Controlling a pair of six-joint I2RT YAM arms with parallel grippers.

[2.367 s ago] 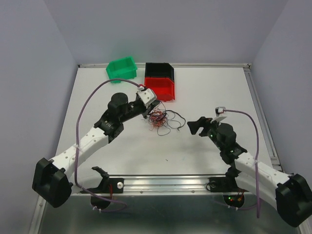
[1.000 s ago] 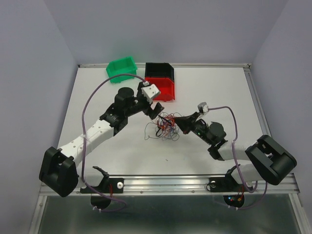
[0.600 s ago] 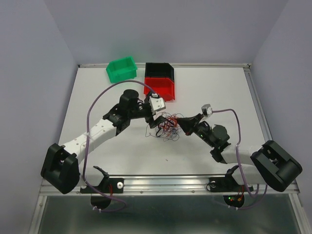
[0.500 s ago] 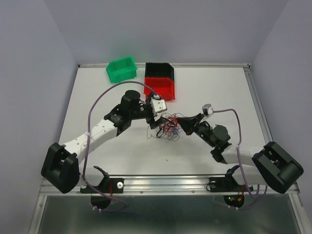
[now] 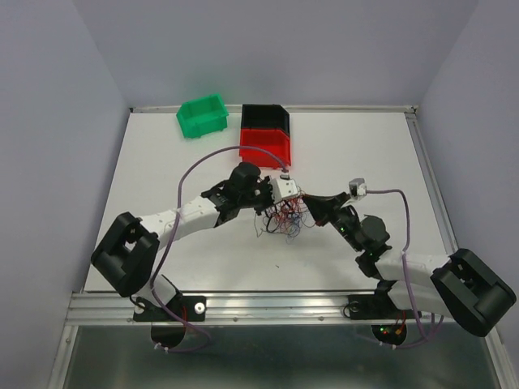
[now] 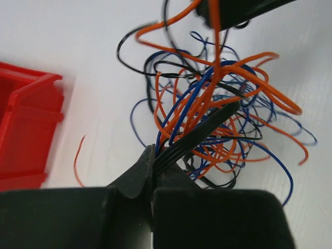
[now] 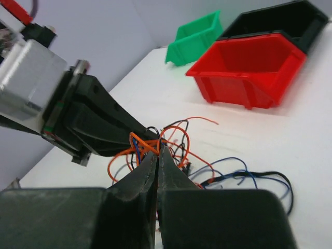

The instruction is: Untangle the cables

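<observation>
The cables (image 5: 280,223) are a loose tangle of thin orange, dark blue, black and red wires hanging at the table's middle between both grippers. My left gripper (image 5: 285,204) comes in from the left, and in the left wrist view it (image 6: 154,156) is shut on a flat band of black strands leading up into the tangle (image 6: 218,104). From the right my right gripper (image 5: 310,204) meets the bundle. In the right wrist view its jaws (image 7: 158,148) are shut on orange and black loops (image 7: 176,140), right against the left gripper's fingers (image 7: 106,124).
A red bin (image 5: 265,147) stands just behind the tangle, with a black bin (image 5: 264,117) behind it and a green bin (image 5: 203,115) to their left. A short loose orange wire (image 6: 78,161) lies on the table beside the red bin (image 6: 26,129).
My left gripper has swung right into the bundle and shut on black strands. The right gripper, open at first but since shut, has shifted slightly right with its strands.
</observation>
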